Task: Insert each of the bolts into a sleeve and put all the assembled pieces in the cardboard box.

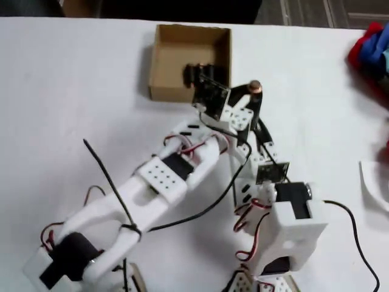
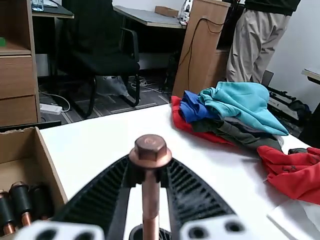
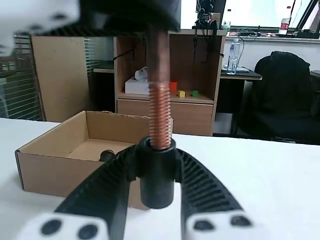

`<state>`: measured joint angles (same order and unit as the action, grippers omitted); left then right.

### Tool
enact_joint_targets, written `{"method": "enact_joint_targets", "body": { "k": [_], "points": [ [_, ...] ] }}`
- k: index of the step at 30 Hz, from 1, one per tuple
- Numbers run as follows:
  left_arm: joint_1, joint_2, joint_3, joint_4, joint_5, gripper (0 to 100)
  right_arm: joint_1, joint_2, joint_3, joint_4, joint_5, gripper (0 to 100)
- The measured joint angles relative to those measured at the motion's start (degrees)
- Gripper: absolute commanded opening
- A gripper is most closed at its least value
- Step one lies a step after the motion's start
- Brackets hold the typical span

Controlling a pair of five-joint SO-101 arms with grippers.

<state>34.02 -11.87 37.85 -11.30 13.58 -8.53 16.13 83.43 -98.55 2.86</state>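
Left gripper (image 2: 149,172): jaws narrowed onto the copper bolt (image 2: 150,150), clamping the shank just under the hex head, with the bolt upright and head up. Right gripper (image 3: 156,167): jaws narrowed onto the black sleeve (image 3: 156,182), also upright, directly under the bolt. The bolt's threaded end sits in the sleeve's top opening; how deep it goes cannot be told.

Both grippers meet above the table (image 1: 73,91), just beside the near right corner of the cardboard box (image 1: 159,61), not touching it. The box sits near the table's far edge, roughly midway along it.

Inside the box are assembled pieces (image 2: 20,200) (black sleeves with copper ends showing) lying against one wall.

A pile of clothes (image 2: 235,110) in red, blue and teal lies at the table's far right corner, well apart from the box.
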Motion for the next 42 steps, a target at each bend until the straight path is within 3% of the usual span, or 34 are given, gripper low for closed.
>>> {"method": "enact_joint_targets", "body": {
  "k": [19, 35, 42],
  "points": [
    [-2.11, 0.44, 1.41, 2.20, 0.09, 3, -0.35, 0.00, 0.00, 0.00, 0.00, 2.0],
    [0.53, 0.18, 5.19, 5.89, -0.35, 3, -0.35, 0.18, 0.18, 0.09, 0.09, 2.0],
    [0.53, 0.44, 5.71, 9.85, -4.22, 19, -0.18, 0.18, 0.18, 0.09, 0.09, 2.0]
  ]
}}
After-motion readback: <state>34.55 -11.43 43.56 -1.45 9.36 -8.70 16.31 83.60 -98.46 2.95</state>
